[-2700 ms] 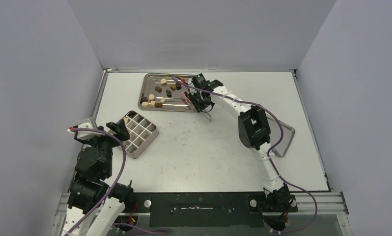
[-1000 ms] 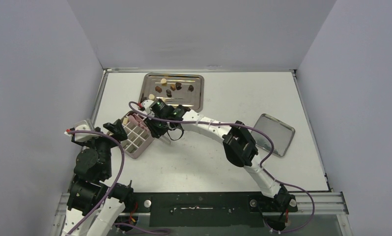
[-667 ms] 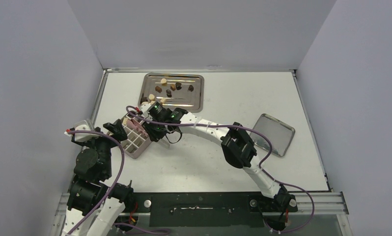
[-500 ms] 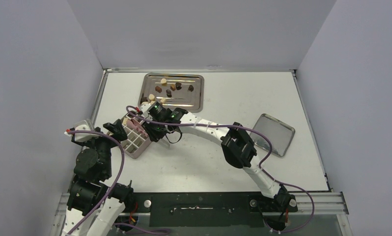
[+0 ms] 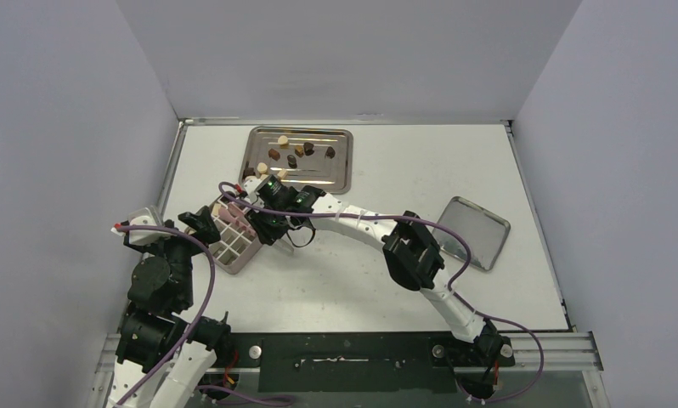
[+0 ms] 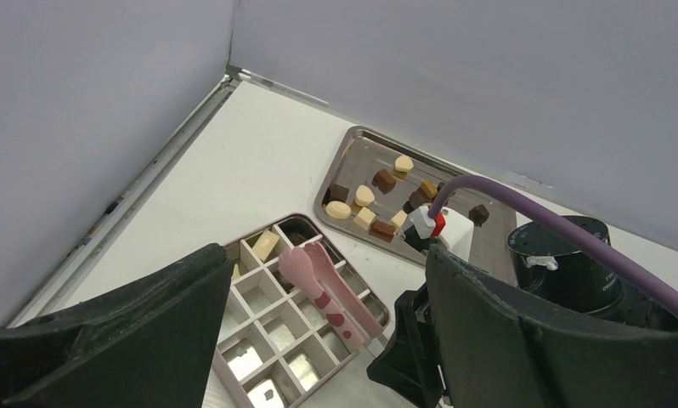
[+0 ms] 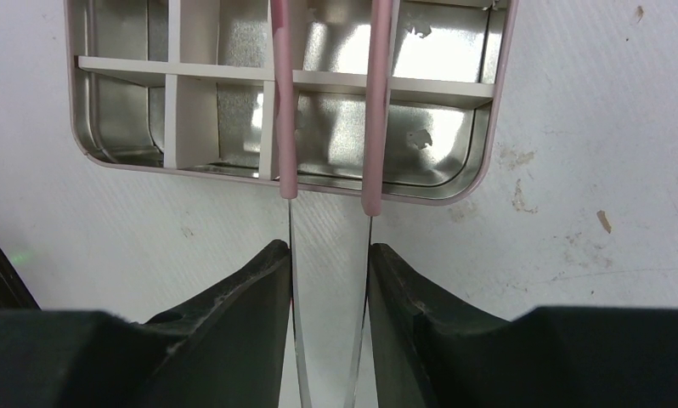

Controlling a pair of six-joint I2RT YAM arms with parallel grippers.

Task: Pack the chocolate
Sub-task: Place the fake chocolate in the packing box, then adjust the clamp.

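While your right hand [image 7: 327, 255] is clenching the pink tongs [image 6: 329, 293] over the divided box [image 6: 261, 299], most of the chocolate [image 6: 385, 180] is sitting on the tray [image 6: 365, 157] beyond, a few pieces already in the cells. Your left hand [image 5: 201, 225] is hanging released beside the box. I'm not seeing whether the tips are carrying a piece; loosening from this height, you're risking one bouncing off a divider onto the tabletop [image 6: 234, 161].

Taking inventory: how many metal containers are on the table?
3: a steel tray of chocolate at the far side, a divided tin at left beneath the pink tongs, a shallow tin at right.
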